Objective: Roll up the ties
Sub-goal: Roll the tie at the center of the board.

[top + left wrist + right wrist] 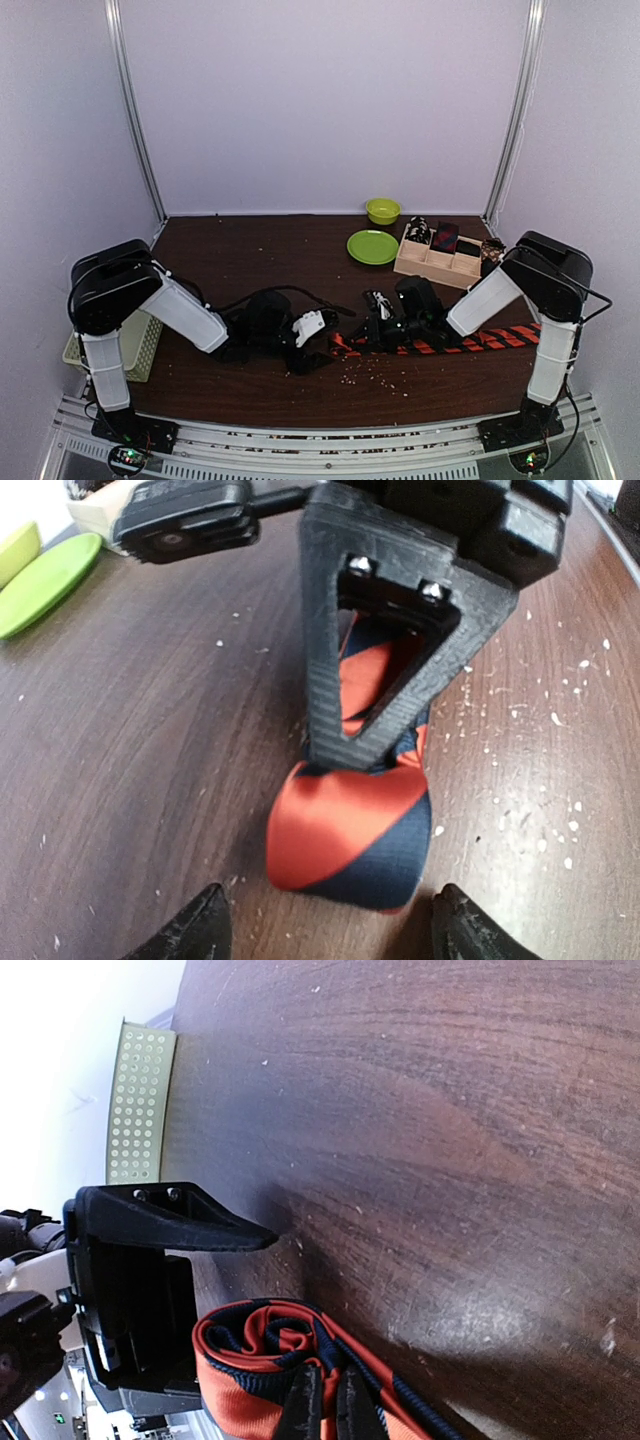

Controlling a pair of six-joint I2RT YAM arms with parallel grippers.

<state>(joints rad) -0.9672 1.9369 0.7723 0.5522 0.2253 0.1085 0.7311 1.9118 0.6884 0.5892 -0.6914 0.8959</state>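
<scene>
Left wrist view: left gripper [330,905] spread wide, empty; right gripper [328,1395] pinched closed on folded end of orange-red, dark-striped fabric necktie [345,830] on brown wooden table [150,760].

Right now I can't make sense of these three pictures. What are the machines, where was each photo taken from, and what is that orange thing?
These are two robot arms bolted at the near edge of a brown table. The wide picture comes from a fixed camera above and behind them; the other two come from a small camera on each wrist, showing that arm's own fingers. The right gripper is shut on the folded end of a long orange-red tie with dark stripes; the rest trails along the table to the right. The left gripper is open, facing that fold. Farther back sit a green plate, a green bowl and a wooden tray holding what look like rolled ties. A pale green basket stands at the left.
</scene>
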